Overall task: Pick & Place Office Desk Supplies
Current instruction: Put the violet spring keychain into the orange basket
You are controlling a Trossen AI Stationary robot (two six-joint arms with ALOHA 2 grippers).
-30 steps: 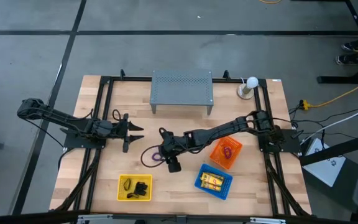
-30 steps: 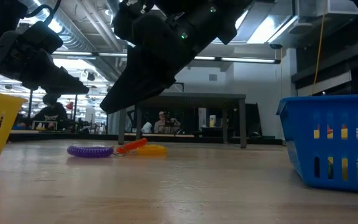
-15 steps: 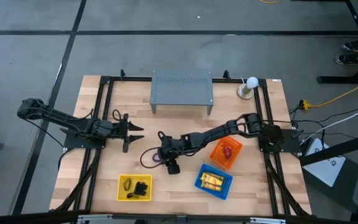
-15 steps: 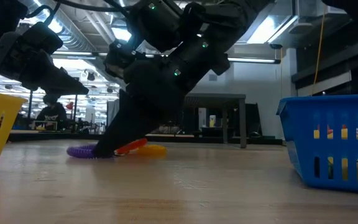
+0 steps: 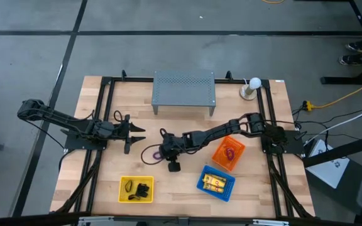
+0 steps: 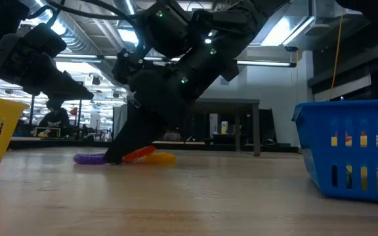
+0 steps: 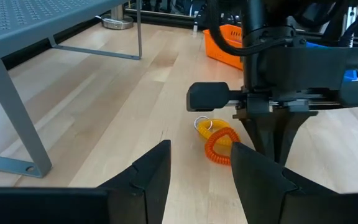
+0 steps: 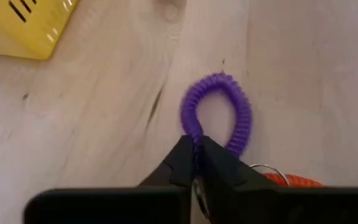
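A purple coiled loop [image 8: 216,112] lies flat on the wooden table [image 5: 105,176], left of centre. My right gripper [image 8: 197,152] is shut on it; in the high view it [image 5: 160,152] reaches in from the right. An orange coiled loop [image 7: 219,144] with a yellow ring [image 7: 207,124] lies beside it on the table. My left gripper [image 5: 137,133] waits open at the table's left, clear of everything. The purple loop [image 6: 87,158] and the orange loop [image 6: 136,155] also show in the low view. My right gripper pinches the purple loop's coil at the end nearest the orange loop [image 8: 194,134] between its two fingertips. The fingers slant down from the table's right. The loop lies flat on the table, stretching away from the fingertips.
A yellow basket [image 5: 136,189] with black clips stands near the front edge. A blue basket [image 5: 216,182] with yellow packets and an orange basket [image 5: 228,154] with loops stand at the right. A grey perforated shelf [image 5: 183,90] stands at the back, a white lamp [image 5: 252,88] to its right.
My right gripper has come down to the table and a little toward the left, onto the purple loop, and has shut on it. The loop stays flat on the table.
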